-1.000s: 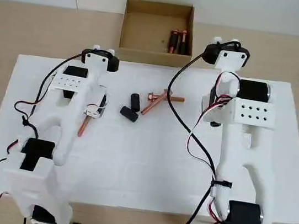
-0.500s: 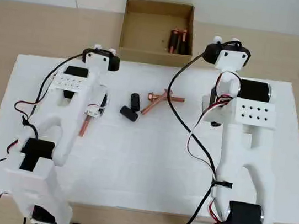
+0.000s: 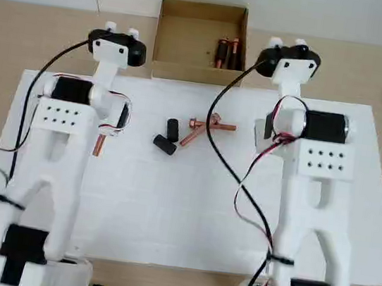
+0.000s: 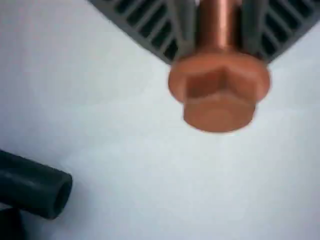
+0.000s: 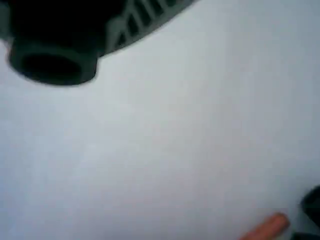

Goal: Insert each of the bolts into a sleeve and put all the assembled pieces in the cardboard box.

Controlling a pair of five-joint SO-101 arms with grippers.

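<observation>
bolt (image 4: 219,90): coppery metal, satin | sleeve (image 4: 35,190): matt black plastic | cardboard box (image 3: 188,39): matt brown

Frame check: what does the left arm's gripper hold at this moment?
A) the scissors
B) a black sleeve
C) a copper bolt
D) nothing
C: in the left wrist view the left gripper is clamped on the shank of a copper bolt, with the bolt's hex head above the white mat.

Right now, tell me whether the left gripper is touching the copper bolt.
Touching. The left wrist view shows the copper bolt with its shaft pinched between the fingers of the left gripper, with no gap on either side.
</observation>
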